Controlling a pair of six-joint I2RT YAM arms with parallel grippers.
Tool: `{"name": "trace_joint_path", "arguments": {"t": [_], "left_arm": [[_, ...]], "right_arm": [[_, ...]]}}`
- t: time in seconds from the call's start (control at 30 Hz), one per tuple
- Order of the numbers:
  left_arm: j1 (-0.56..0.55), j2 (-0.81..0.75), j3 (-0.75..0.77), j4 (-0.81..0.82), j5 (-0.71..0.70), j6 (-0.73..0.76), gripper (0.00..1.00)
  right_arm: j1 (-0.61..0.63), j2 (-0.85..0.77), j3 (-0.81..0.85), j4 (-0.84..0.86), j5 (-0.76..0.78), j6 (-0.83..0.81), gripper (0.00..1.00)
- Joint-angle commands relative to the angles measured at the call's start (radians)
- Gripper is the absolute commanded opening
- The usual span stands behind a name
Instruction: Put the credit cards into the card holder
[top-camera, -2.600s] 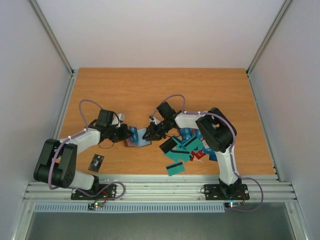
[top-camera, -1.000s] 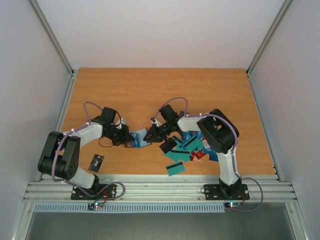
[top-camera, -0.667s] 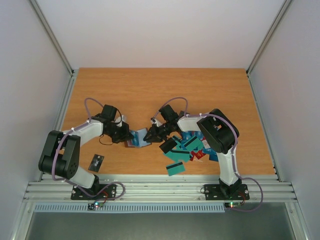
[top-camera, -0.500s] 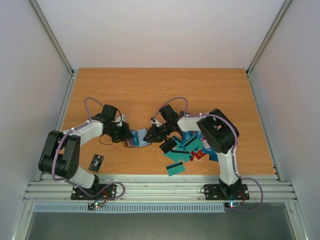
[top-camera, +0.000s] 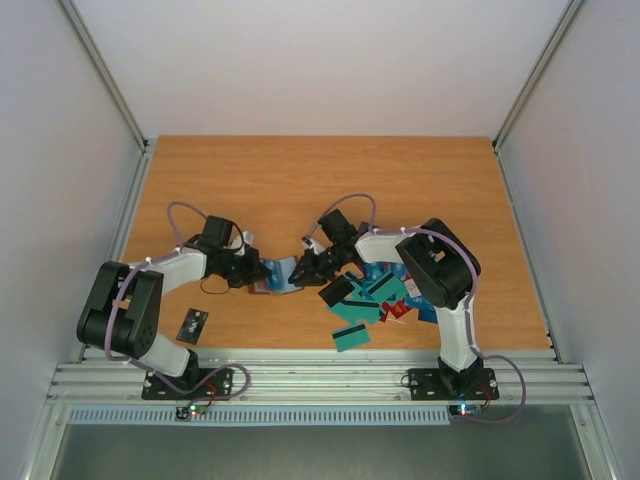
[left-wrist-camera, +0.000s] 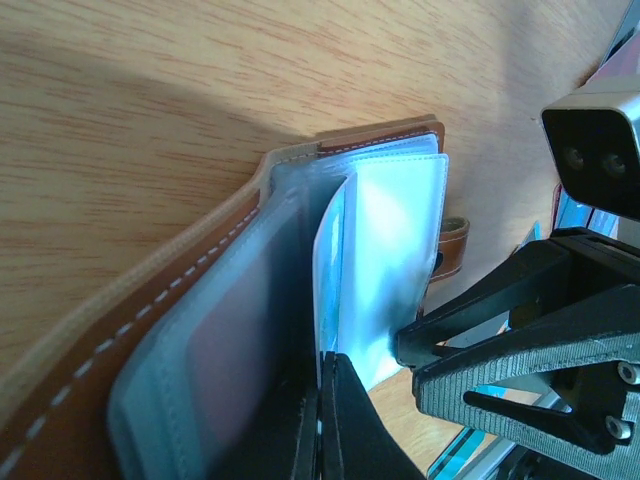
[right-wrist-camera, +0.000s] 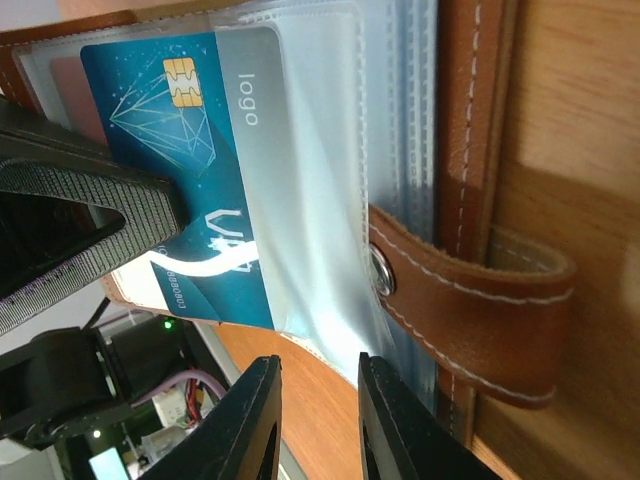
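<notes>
left gripper (left-wrist-camera: 320, 425) clamped on edge of clear sleeve (right-wrist-camera: 320, 200), blue card inside | right gripper (right-wrist-camera: 318, 420) jaws slightly apart at sleeve's free edge | card holder (top-camera: 270, 279) lies open between both grippers | loose cards (top-camera: 375, 295) heaped just right | table (top-camera: 400, 180) stretches wide beyond

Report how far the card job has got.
Done: one blue card sits in a clear sleeve of the open card holder. In hand: left pincer pinches a sleeve, right pincer open beside it. Left: the heap of cards on the table.
</notes>
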Motion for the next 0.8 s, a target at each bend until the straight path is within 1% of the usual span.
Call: {"name": "trace_joint_path", "arguments": {"t": [0.0, 0.13, 0.2, 0.33, 0.47, 0.77], "left_arm": [[-0.012, 0.011, -0.037, 0.048, -0.039, -0.01, 0.0], [-0.023, 0.018, -0.042, 0.051, -0.047, -0.008, 0.0], [-0.031, 0.021, -0.04, 0.048, -0.052, -0.004, 0.0], [-0.047, 0.036, -0.023, 0.032, -0.064, 0.007, 0.0], [-0.06, 0.05, -0.006, 0.015, -0.073, 0.02, 0.0], [-0.082, 0.094, 0.022, -0.008, -0.085, 0.04, 0.0]], "right_arm": [[-0.008, -0.059, 0.01, -0.082, 0.052, -0.044, 0.24], [-0.035, -0.112, 0.039, -0.116, 0.053, -0.057, 0.28], [-0.056, -0.136, 0.05, -0.138, 0.063, -0.064, 0.31], [-0.083, -0.147, 0.095, -0.263, 0.126, -0.125, 0.35], [-0.084, -0.095, 0.13, -0.336, 0.164, -0.163, 0.33], [-0.07, -0.034, 0.079, -0.304, 0.174, -0.149, 0.27]]}}
